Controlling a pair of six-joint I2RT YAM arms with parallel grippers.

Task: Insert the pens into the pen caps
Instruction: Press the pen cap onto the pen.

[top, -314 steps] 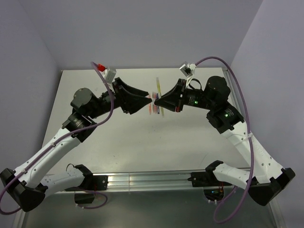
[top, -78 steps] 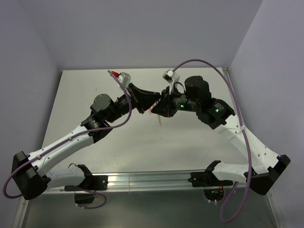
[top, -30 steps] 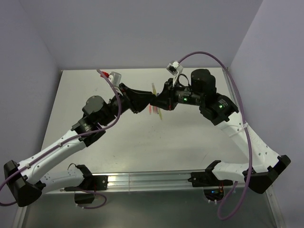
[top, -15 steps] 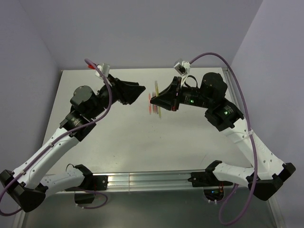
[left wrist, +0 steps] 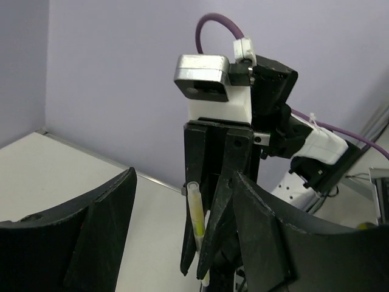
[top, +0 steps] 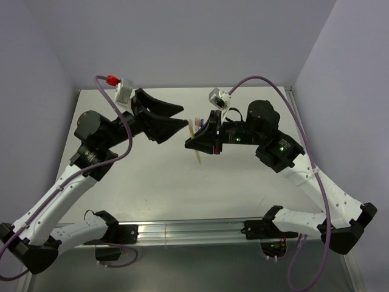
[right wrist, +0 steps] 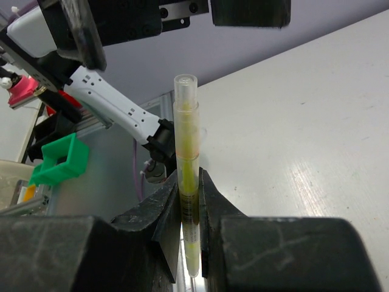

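My right gripper is shut on a yellow pen and holds it above the table. A clear pen cap sits on the pen's upper end. In the left wrist view the same capped pen stands between the right gripper's black fingers. My left gripper is part open a short way left of the pen, touching nothing. A few other pens lie on the table behind the right gripper, small and partly hidden.
The white table ends at an aluminium rail in front, with purple walls behind and at both sides. Purple cables arch over both wrists. A green clip shows off the table's near edge.
The left gripper has opened part way, let go at the yellow pen and drawn back to the left. The right gripper still holds the pen and has shifted slightly left.
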